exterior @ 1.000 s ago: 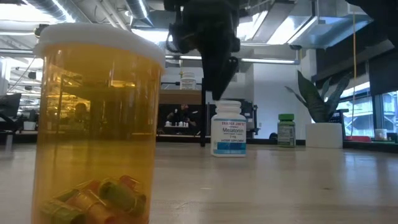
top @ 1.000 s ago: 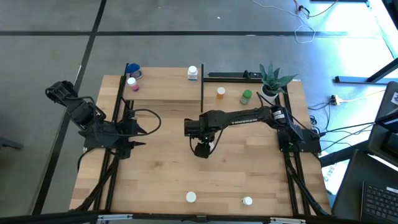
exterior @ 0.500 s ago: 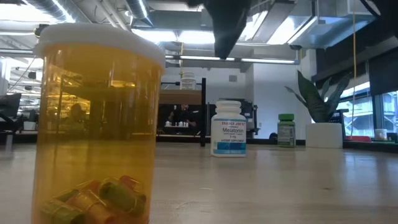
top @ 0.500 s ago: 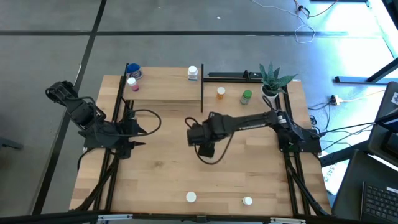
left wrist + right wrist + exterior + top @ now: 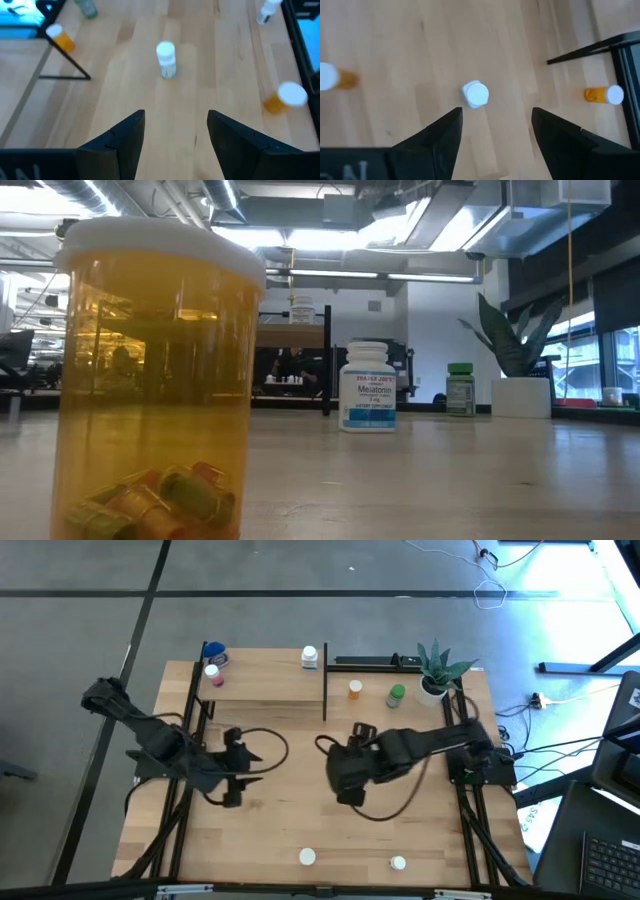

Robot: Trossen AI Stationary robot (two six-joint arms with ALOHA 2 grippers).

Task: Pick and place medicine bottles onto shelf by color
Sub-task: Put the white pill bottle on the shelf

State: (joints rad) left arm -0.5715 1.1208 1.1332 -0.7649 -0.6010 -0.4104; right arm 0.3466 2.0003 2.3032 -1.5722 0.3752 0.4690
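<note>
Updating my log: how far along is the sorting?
Done: pink bottle, blue bottle and white bottle stand on the shelf. In hand: nothing; left pincer open; right pincer open over the middle white bottle. Left: that one, orange bottle, green bottle, two front bottles.

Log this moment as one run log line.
left gripper: open, empty, above table | right gripper: open, empty, over white-capped white bottle | wooden shelf: blue bottle, pink bottle, white bottle
</note>
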